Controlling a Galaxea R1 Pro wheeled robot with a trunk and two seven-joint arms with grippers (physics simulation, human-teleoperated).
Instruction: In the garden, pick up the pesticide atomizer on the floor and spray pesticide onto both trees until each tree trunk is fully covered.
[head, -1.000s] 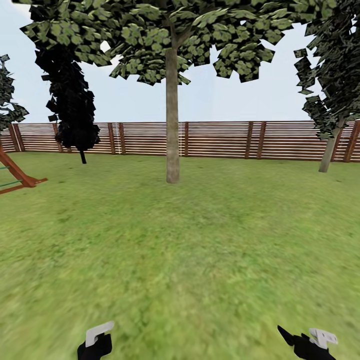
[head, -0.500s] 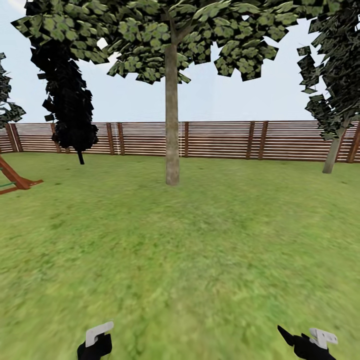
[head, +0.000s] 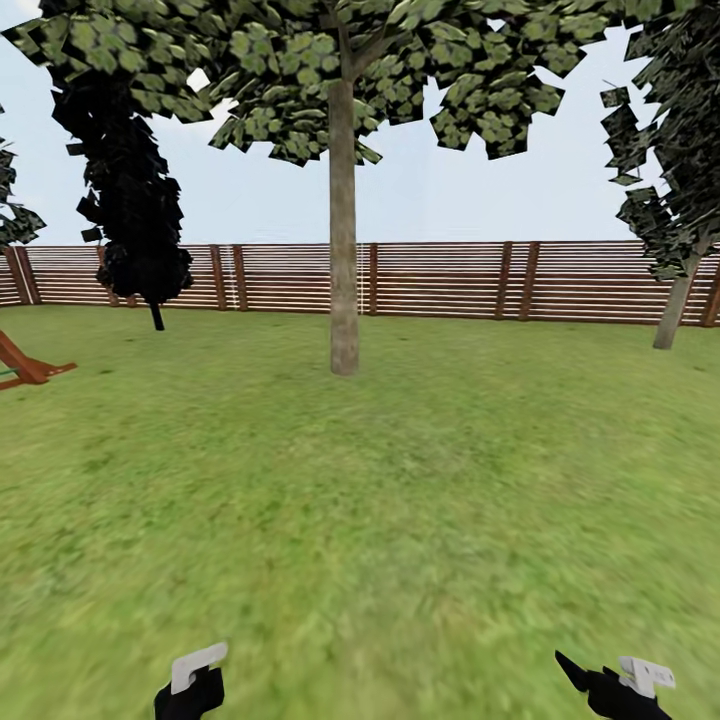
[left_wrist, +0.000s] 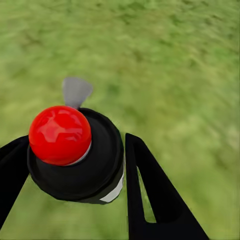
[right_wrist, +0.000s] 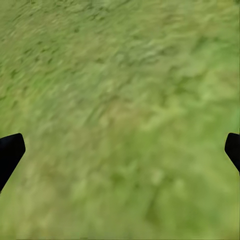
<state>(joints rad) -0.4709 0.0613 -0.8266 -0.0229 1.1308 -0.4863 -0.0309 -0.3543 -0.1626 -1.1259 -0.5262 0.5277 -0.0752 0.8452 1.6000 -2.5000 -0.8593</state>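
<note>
Down low, the left gripper (left_wrist: 75, 165) has its black fingers (left_wrist: 150, 190) closed on the pesticide atomizer (left_wrist: 75, 150), a black body with a red top. The right gripper (right_wrist: 120, 150) is spread wide and holds nothing, with lawn (head: 400, 500) under it. At twelve o'clock stands a tree trunk (head: 343, 230); a second trunk (head: 676, 310) stands at two o'clock beside the fence (head: 440, 280).
</note>
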